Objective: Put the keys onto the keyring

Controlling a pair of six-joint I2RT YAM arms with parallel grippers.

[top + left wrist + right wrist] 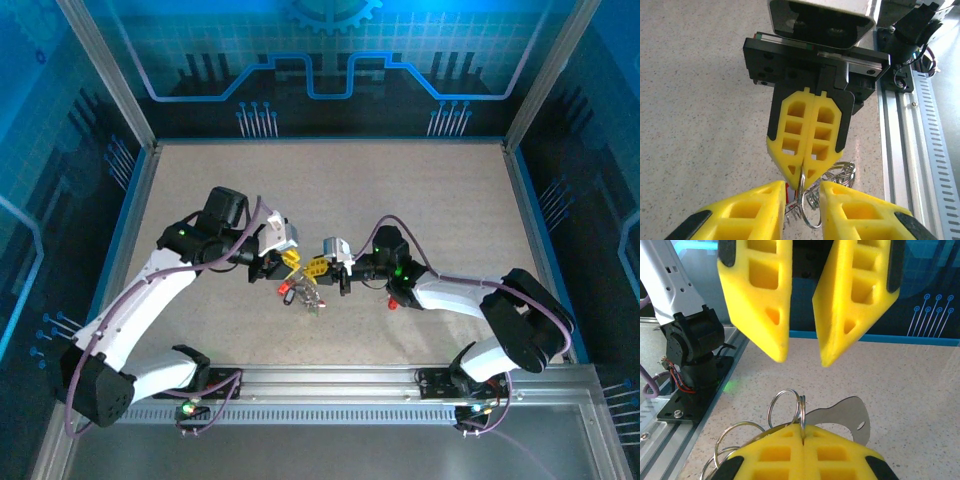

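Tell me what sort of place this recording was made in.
Probably a purpose-built robot test cell, not a home or workshop: a speckled tabletop fenced by aluminium frame posts, blue wall panels printed with circuit patterns, and the left arm and right arm bolted to a metal rail.

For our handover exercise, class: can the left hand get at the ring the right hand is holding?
Probably yes. The left hand is open and faces the ring, which sticks out past the tips of the shut right hand; nothing stands between them.
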